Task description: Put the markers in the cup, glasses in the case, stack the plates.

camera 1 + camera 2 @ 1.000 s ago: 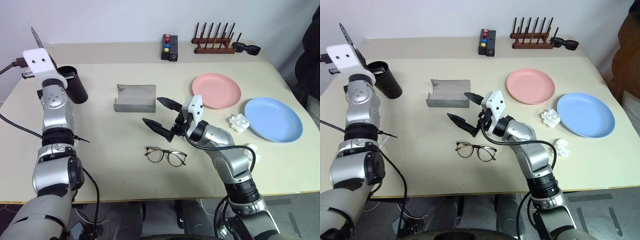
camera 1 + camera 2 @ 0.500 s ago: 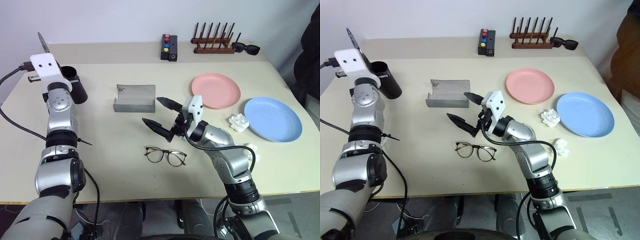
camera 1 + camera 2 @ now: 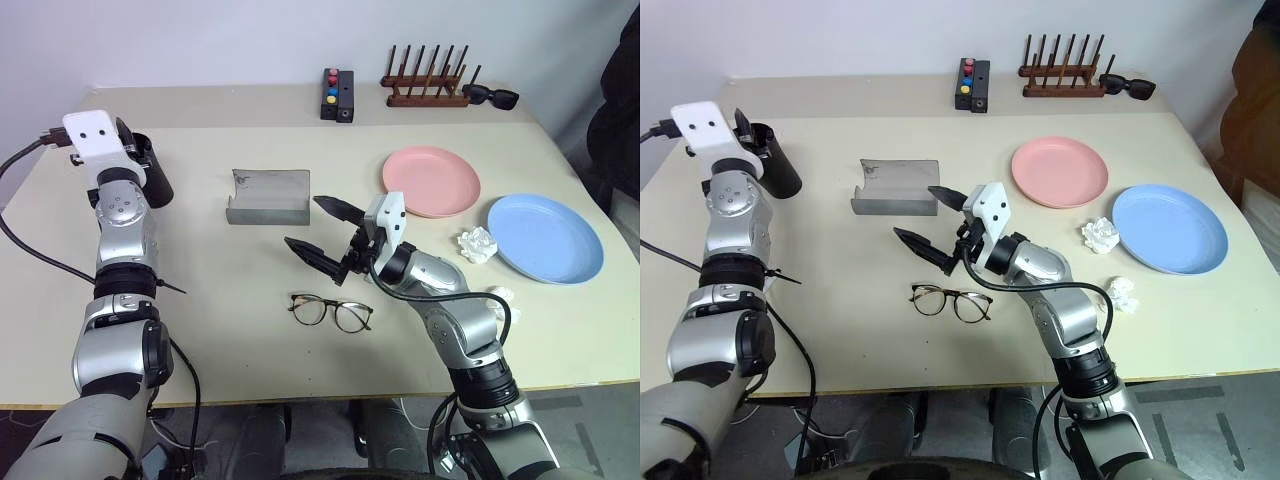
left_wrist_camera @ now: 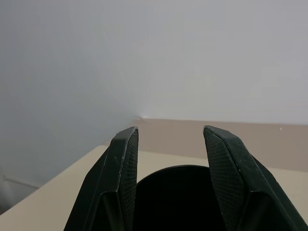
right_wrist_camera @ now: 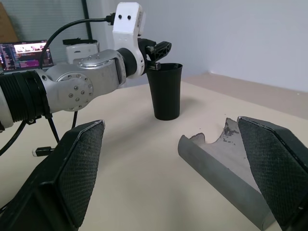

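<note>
The glasses (image 3: 331,312) lie flat on the surface (image 3: 230,270), lenses down and temples folded, just in front of the right claw (image 3: 322,229) and well short of the case (image 3: 268,195). Judging by the thin wire frame, they are light, springy and easily bent, with lenses that would slip between hard pads; the bridge or the rim beside a hinge looks the safest place to pinch, gently. The case sits open beyond them, a stiff grey box that should stay put under a light drop but could slide if pushed.

The right claw hangs wide over the surface between glasses and case, holding nothing.

The 2 plates lie to the right: the pink plate (image 3: 433,181) nearer the middle, the blue plate (image 3: 546,238) just beyond it towards the edge, apart. Both look like light, rigid plastic with smooth, slippery faces, so the raised rim is the place to grip.

At the far left the black cup (image 3: 773,168) stands upright. It appears light and tall enough to tip if nudged near its lip. The left claw (image 4: 169,154) hovers right at its mouth, fingers partly spread with nothing between them.

2 crumpled paper wads (image 3: 477,244) sit near the blue plate.
</note>
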`<state>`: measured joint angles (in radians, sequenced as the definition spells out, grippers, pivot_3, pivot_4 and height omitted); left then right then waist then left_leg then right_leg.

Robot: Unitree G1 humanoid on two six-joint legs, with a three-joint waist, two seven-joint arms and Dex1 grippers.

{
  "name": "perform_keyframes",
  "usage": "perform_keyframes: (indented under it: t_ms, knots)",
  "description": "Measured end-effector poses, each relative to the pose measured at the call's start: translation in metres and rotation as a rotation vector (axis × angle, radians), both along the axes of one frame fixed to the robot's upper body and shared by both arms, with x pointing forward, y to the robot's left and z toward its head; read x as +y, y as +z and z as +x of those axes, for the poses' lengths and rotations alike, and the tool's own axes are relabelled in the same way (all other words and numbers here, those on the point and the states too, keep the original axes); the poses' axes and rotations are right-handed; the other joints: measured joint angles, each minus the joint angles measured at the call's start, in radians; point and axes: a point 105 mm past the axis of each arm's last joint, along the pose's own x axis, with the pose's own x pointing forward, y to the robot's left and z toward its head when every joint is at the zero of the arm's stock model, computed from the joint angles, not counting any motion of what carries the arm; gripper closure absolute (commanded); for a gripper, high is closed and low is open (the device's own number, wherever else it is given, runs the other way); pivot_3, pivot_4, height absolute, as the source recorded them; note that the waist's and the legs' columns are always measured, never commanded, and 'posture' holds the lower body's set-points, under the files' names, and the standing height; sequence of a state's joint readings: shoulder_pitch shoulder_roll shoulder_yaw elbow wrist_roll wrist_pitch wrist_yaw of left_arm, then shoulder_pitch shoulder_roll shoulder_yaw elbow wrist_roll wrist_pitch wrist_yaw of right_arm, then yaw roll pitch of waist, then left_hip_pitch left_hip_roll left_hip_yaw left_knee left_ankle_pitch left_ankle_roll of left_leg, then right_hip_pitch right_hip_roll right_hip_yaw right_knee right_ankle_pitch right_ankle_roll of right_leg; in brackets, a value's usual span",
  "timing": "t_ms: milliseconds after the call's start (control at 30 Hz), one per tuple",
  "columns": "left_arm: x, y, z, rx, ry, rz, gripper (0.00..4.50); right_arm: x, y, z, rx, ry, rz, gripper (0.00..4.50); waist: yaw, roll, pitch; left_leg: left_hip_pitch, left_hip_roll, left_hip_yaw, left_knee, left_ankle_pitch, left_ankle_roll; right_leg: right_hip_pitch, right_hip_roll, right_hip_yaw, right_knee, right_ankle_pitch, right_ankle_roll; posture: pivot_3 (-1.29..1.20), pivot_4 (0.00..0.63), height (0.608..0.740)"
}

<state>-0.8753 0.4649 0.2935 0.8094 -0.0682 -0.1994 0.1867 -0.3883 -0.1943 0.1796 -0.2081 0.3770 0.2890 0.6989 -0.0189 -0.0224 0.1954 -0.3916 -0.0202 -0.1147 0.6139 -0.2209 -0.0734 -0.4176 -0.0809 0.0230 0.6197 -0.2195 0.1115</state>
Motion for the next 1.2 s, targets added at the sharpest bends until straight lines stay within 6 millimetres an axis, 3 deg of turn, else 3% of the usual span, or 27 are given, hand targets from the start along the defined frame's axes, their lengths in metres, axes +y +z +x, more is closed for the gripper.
perform_keyframes:
  t_ms: [133, 233, 333, 433, 600, 767, 867, 967, 1200]
  knots:
    - [-0.004, 0.017, -0.007, -0.062, -0.096, -0.012, 2.36, 0.000, 0.000, -0.001, 0.000, 0.001, -0.001, 0.00, -0.003, 0.000, 0.000, 0.000, 0.000, 0.000, 0.000, 0.000, 0.000, 0.000, 0.000, 0.000, 0.000, 0.000, 0.000, 0.00, 0.150, 0.740]
    - [-0.007, 0.021, -0.024, -0.030, -0.306, -0.026, 2.36, -0.001, -0.001, -0.001, 0.003, -0.003, -0.002, 0.00, -0.019, 0.000, 0.000, 0.000, 0.000, 0.000, -0.001, 0.000, 0.000, 0.000, 0.000, 0.000, 0.001, 0.000, 0.000, 0.00, 0.150, 0.740]
    - [-0.003, 0.005, -0.048, 0.162, -0.466, -0.020, 1.50, -0.003, -0.004, -0.001, 0.009, -0.012, -0.008, 0.00, -0.038, 0.000, 0.000, 0.000, 0.001, 0.000, -0.001, 0.000, 0.000, -0.001, 0.000, 0.001, 0.002, 0.000, -0.001, 0.00, 0.150, 0.740]
    - [0.007, -0.025, -0.076, 0.408, -0.515, -0.047, 0.05, -0.006, -0.004, 0.000, 0.008, -0.021, -0.014, 0.00, -0.047, 0.001, 0.001, 0.001, 0.001, 0.000, -0.001, 0.000, 0.000, -0.003, 0.000, 0.001, 0.005, -0.001, -0.001, 0.00, 0.150, 0.740]
    - [0.018, -0.068, -0.120, 0.748, -0.502, -0.141, 0.05, -0.005, -0.004, 0.001, 0.007, -0.016, -0.014, 0.00, -0.043, 0.001, 0.000, 0.001, 0.001, 0.000, -0.001, 0.000, 0.000, -0.004, 0.000, 0.001, 0.008, -0.006, -0.004, 0.00, 0.150, 0.740]
    - [-0.008, -0.102, -0.158, 0.952, -0.629, -0.164, 0.05, -0.001, -0.004, -0.001, 0.006, 0.008, -0.014, 0.00, -0.040, 0.001, 0.001, 0.000, 0.001, 0.000, -0.001, 0.000, 0.000, -0.006, 0.000, 0.001, 0.009, -0.007, -0.007, 0.00, 0.150, 0.740]
    - [-0.008, -0.116, -0.175, 1.062, -0.626, -0.160, 0.05, 0.000, -0.003, -0.001, 0.001, 0.012, -0.013, 0.00, -0.040, 0.001, 0.001, 0.001, 0.001, 0.000, -0.001, 0.000, 0.000, -0.006, 0.000, 0.001, 0.010, -0.008, -0.009, 0.00, 0.150, 0.740]
    - [-0.004, -0.127, -0.183, 1.121, -0.596, -0.174, 0.05, 0.000, -0.004, 0.000, 0.003, 0.010, -0.014, 0.00, -0.037, 0.001, 0.001, 0.000, 0.001, 0.000, -0.001, 0.000, 0.000, -0.006, 0.000, 0.001, 0.010, -0.008, -0.010, 0.00, 0.150, 0.740]
    - [0.000, -0.127, -0.175, 1.148, -0.549, -0.166, 0.05, 0.001, -0.005, 0.000, 0.001, 0.009, -0.019, 0.00, -0.024, 0.002, 0.000, 0.001, 0.001, 0.001, -0.001, 0.000, 0.000, -0.006, 0.000, 0.001, 0.010, -0.008, -0.010, 0.00, 0.150, 0.740]
